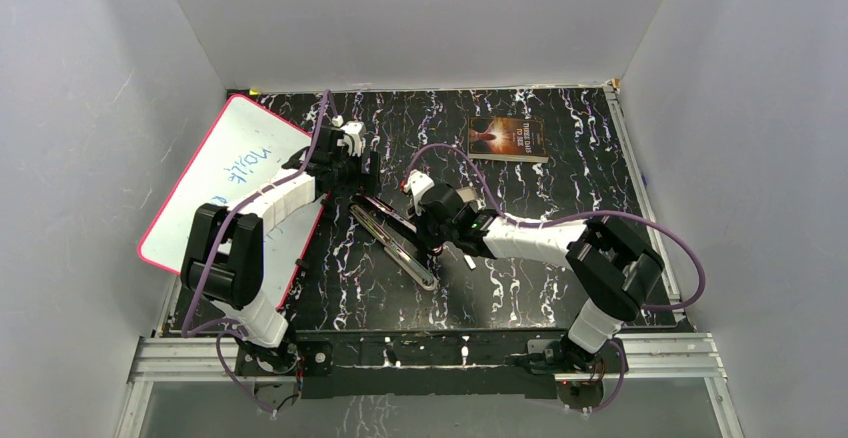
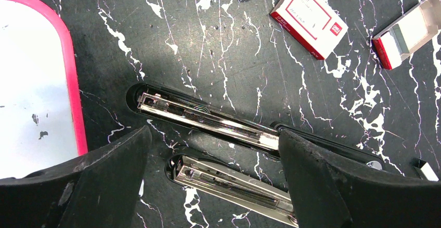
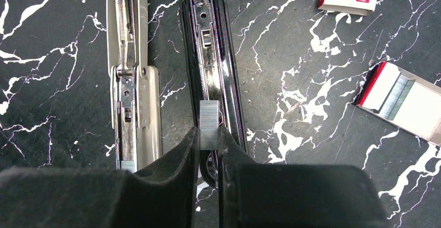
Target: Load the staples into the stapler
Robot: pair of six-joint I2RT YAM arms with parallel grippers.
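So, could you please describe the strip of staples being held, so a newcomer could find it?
Find the two opened staplers on the marbled table. Over the black one, the right jaws pinch a short grey ribbed strip; the other staples lie in an open box.

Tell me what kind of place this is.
Probably a robot test cell, not an office: plain white walls box in a black marbled tabletop, two arms are mounted on an aluminium rail, and props like opened staplers and a whiteboard lie about.
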